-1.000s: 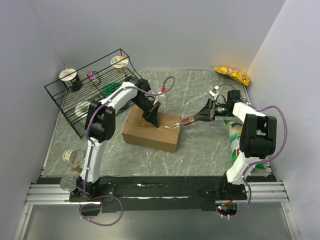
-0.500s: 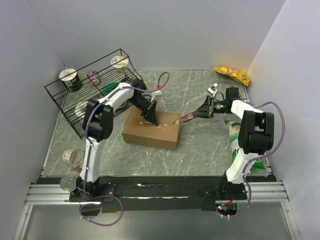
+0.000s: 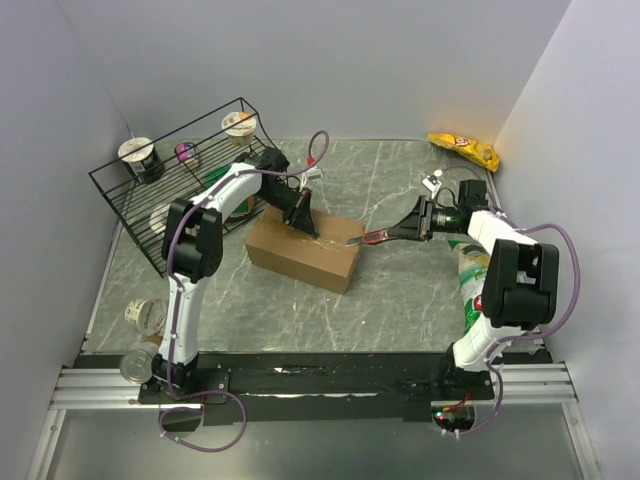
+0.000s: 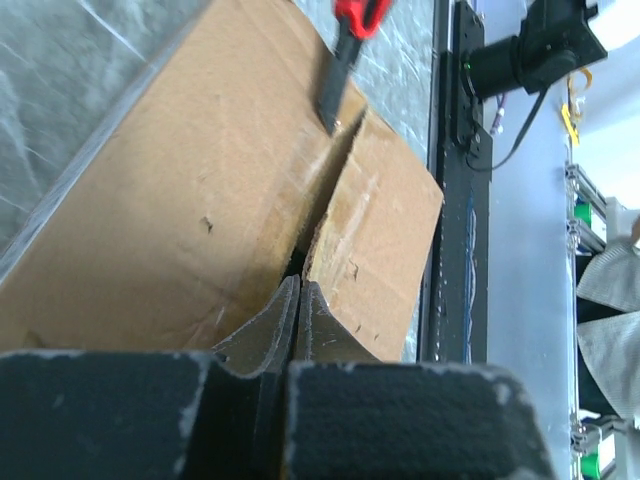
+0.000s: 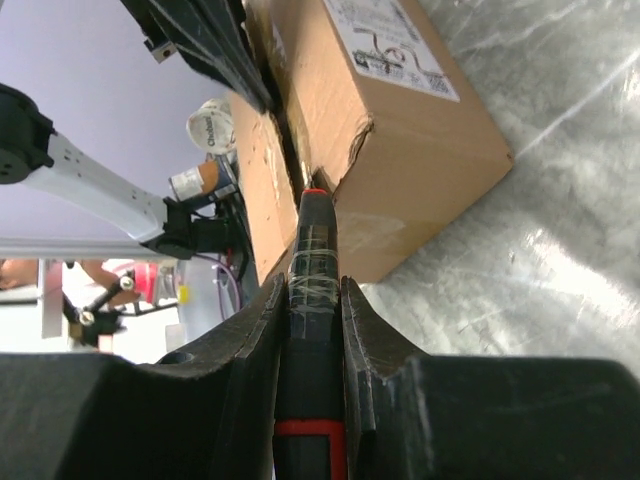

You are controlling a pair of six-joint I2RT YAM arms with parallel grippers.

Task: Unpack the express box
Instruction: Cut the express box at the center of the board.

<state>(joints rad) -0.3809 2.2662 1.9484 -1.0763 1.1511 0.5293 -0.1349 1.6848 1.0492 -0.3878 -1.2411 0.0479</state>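
Observation:
The brown cardboard express box [image 3: 300, 252] lies mid-table, its top flaps still down. My left gripper [image 3: 303, 218] is shut and empty, with its fingertips [image 4: 297, 290] pressed onto the centre seam, which gapes slightly. My right gripper [image 3: 408, 229] is shut on a black and red utility knife [image 5: 312, 300]. The knife tip [image 5: 313, 192] touches the seam at the box's right end. The blade also shows in the left wrist view [image 4: 338, 85]. A white shipping label [image 5: 390, 45] is on the box's side.
A black wire rack [image 3: 180, 190] with cups stands at the back left. A yellow snack bag [image 3: 463, 150] lies at the back right, and a green and white bag [image 3: 470, 275] lies beside the right arm. A cup [image 3: 145, 315] and a can [image 3: 135, 365] sit at the front left.
My left gripper has slid along the box top toward its far edge, and the box has turned slightly. The knife tip stays at the box's right end.

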